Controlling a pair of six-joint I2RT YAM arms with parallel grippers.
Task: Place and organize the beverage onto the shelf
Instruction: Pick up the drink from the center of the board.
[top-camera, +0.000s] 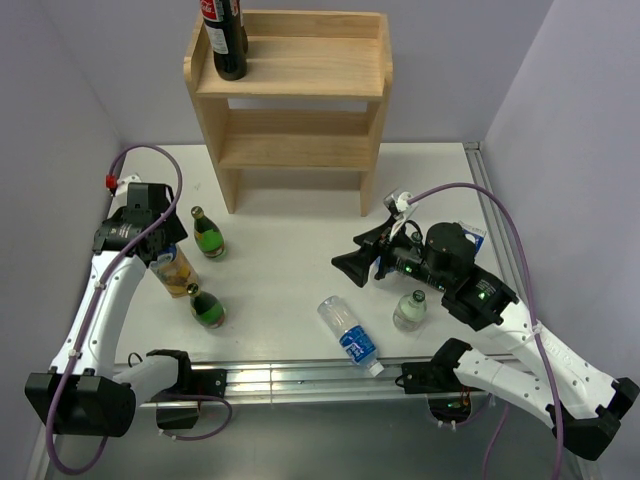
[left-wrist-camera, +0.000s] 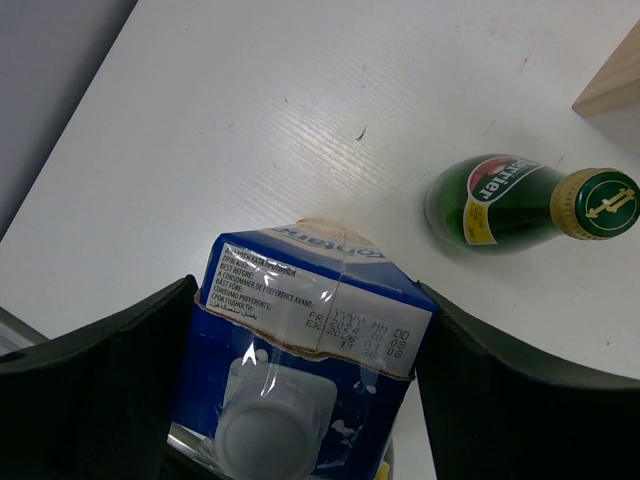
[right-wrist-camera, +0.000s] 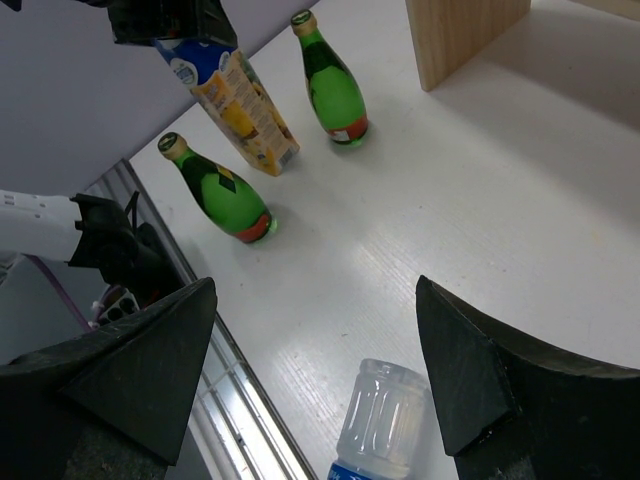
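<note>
The light wooden shelf (top-camera: 290, 100) stands at the back with a dark cola bottle (top-camera: 228, 40) on its top board. My left gripper (top-camera: 160, 245) is shut on a blue and orange juice carton (top-camera: 176, 272), which leans over with its top between the fingers; the left wrist view shows both fingers against the sides of the carton (left-wrist-camera: 310, 330). My right gripper (top-camera: 350, 262) hangs open over the table's middle, and the base of a lying clear water bottle (right-wrist-camera: 385, 420) shows just below its jaws. Two green bottles (top-camera: 208, 235) (top-camera: 207, 308) stand either side of the carton.
A small clear bottle (top-camera: 410, 312) stands upright by the right arm's base. The lying water bottle (top-camera: 348, 335) is close to the metal rail (top-camera: 300, 378) at the table's front edge. Grey walls close in on both sides.
</note>
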